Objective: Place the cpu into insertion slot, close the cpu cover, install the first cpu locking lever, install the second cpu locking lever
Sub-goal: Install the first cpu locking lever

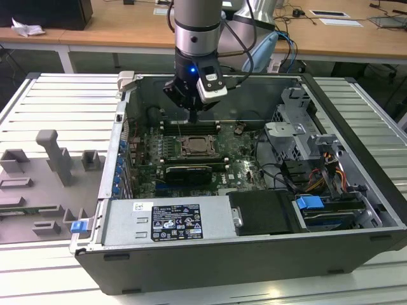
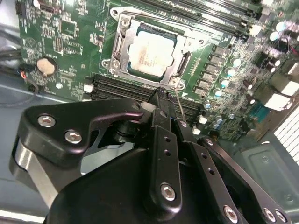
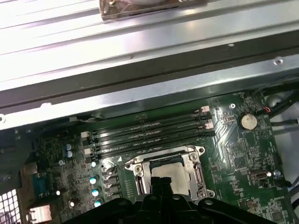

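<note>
Pincer (image 2: 159, 93) is pinched narrow with nothing visible between its tips. It sits at the slot's (image 1: 185, 147) 12 o'clock in the exterior view, just beside a thin wire lever (image 2: 179, 108). Cpu (image 2: 150, 52) lies seated, with the cover (image 2: 122, 44) down over it. Lever locking seems to be in hand, and it calls for pressing the wire down under its catch.

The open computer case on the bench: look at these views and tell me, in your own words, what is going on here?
A robot arm's gripper hangs inside the computer case, over the memory slots beside the insertion slot. The cpu already lies in the slot, and the cpu cover looks folded down around it, the chip's pale face showing through its window. A thin metal lever stands raised close to the gripper's tip and does not look latched.
</note>
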You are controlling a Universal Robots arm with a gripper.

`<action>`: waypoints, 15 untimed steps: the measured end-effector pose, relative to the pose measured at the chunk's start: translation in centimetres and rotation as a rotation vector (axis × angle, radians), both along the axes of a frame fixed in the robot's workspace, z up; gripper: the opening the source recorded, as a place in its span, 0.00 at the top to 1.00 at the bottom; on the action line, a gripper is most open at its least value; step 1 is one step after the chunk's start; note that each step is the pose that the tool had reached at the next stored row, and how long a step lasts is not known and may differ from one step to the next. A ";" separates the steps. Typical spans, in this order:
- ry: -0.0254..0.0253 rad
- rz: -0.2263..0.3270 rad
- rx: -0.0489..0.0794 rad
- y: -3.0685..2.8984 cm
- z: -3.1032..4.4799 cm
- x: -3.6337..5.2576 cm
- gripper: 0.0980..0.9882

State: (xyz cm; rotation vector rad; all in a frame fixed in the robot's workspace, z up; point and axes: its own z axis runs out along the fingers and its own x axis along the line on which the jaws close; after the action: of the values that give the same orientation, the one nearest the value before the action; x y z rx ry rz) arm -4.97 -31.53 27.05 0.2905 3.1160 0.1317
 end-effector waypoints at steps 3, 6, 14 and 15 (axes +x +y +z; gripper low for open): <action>0.0000 0.038 0.000 0.00 0.00 0.00 0.99; -0.0001 0.073 0.000 -0.01 0.00 0.00 0.99; -0.0001 0.146 0.000 -0.02 0.00 0.00 0.99; 0.0000 0.153 0.000 -0.02 0.00 0.00 0.99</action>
State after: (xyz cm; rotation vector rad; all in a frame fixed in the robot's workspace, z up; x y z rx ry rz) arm -4.97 -31.55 27.04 0.0514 3.1354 0.1328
